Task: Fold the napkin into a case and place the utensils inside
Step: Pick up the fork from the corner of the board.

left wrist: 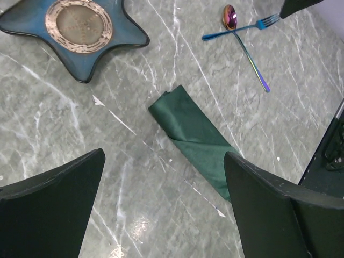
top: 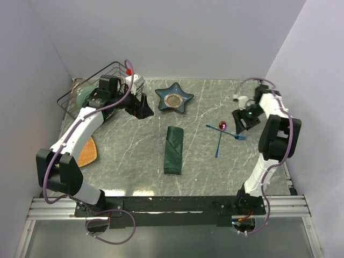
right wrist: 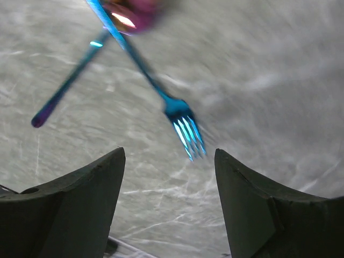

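The dark green napkin [top: 173,150] lies folded as a narrow, long case in the middle of the table, and also shows in the left wrist view [left wrist: 192,131]. To its right, a bright blue fork [top: 228,133] and a spoon with a pink-magenta bowl [top: 222,126] lie crossed on the table. My right gripper [top: 241,128] is open and empty, just beyond the fork's tines [right wrist: 185,129], with the spoon [right wrist: 129,13] farther off. My left gripper [top: 142,107] is open and empty left of centre, raised near the napkin. Its fingers [left wrist: 51,201] frame the napkin.
A blue star-shaped dish [top: 174,98] sits at the back centre, and also shows in the left wrist view [left wrist: 75,27]. A wire basket [top: 97,88] stands at the back left. An orange-tan mat [top: 88,153] lies under the left arm.
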You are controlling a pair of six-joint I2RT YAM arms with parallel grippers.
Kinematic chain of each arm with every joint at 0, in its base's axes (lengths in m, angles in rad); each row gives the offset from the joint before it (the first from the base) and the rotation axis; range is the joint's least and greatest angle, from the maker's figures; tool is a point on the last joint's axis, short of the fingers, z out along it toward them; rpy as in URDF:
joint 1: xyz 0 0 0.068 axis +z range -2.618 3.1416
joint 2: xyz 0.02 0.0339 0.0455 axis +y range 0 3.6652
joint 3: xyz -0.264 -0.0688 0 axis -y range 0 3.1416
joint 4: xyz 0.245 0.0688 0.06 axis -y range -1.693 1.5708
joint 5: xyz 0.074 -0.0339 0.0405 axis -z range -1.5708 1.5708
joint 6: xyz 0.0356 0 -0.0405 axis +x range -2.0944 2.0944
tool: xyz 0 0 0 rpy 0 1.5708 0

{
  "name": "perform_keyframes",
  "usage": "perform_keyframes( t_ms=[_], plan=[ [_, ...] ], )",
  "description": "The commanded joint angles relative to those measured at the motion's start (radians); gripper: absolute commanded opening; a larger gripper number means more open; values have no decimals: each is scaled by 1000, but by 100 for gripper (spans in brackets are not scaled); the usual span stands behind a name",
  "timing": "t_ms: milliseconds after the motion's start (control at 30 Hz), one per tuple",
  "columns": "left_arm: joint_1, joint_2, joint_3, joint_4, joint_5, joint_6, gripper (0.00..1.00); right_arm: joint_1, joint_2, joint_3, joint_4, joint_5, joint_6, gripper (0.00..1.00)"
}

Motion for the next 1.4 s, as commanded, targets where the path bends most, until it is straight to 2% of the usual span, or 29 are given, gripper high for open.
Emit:
perform_keyframes(
  t_ms=[0,133,300,367,500,833,1167,1300,1367],
  plan=[
    [11,-69,10,38,15,-49,99,-170,-77,-7,3,-111,242,75],
    [12,-94,-48,104,5,-130,99,-264,-163,-159,96,-199,409,75],
    [18,-68,-62,153,-9,-236,99,-270,-223,-300,271,-285,636,75],
    [20,-58,-48,154,-14,-250,99,-270,-245,-374,383,-280,690,75],
    [23,-46,-19,126,-23,-239,99,-270,-234,-429,488,-236,798,73],
    [29,-58,-21,91,-52,-212,99,-285,-219,-570,687,-231,959,59],
    [35,-51,-10,74,-46,-204,99,-325,-202,-639,784,-217,1012,55],
    [35,-43,-1,68,-46,-199,99,-331,-196,-664,847,-245,1062,47],
    [35,-40,1,63,-46,-193,99,-333,-200,-676,877,-251,1094,46]
  ],
)
